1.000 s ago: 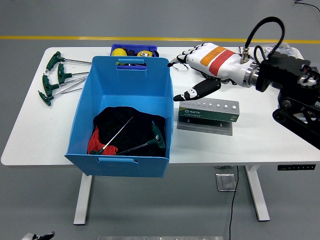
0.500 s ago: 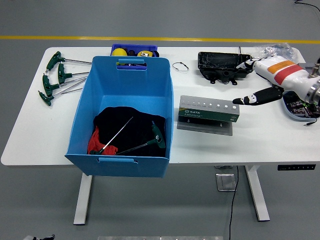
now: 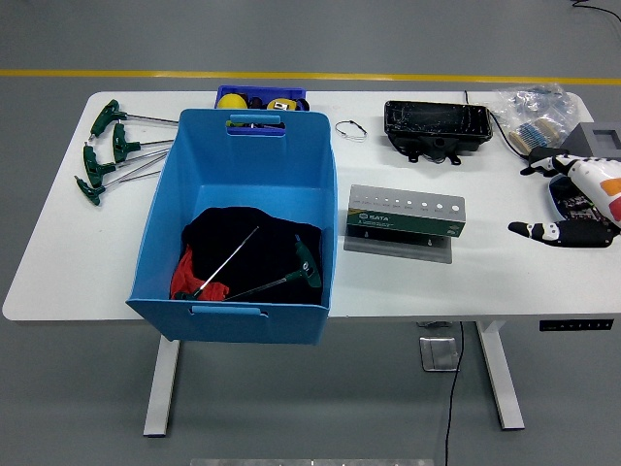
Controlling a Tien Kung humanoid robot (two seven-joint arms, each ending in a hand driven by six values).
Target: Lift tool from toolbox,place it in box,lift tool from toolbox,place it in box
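Change since earlier: right hand [image 3: 572, 199] has drawn back from the frame's middle to the right edge; nothing else on the table has shifted.
Right hand: white and black, low over the table at the right edge, fingers spread and holding nothing, thumb pointing left.
Left hand: out of view.
Blue box [image 3: 165, 248]: large bin at centre left, reaching the table's near edge.
Inside the box: a black cloth [image 3: 247, 238] with a red patch, and on it two T-handle tools [image 3: 291, 275], one green-handled at lower right, one thin shaft lying diagonally.
Tools relative to hand: both in the box, well apart from the hand, far to its left.
T-handle wrenches [image 3: 107, 146]: green-handled group at upper left of the table, just beside the box.
Small blue tray [image 3: 291, 94]: behind the box's far wall, with yellow items in it.
Grey tool stand [image 3: 406, 216]: centre right, between box and hand.
Black case [image 3: 437, 126]: upper right.
Plastic bag [image 3: 534, 112]: top right corner, above the hand.
Wire ring [image 3: 349, 128]: between tray and case.
White table [image 3: 58, 252]: carries everything.
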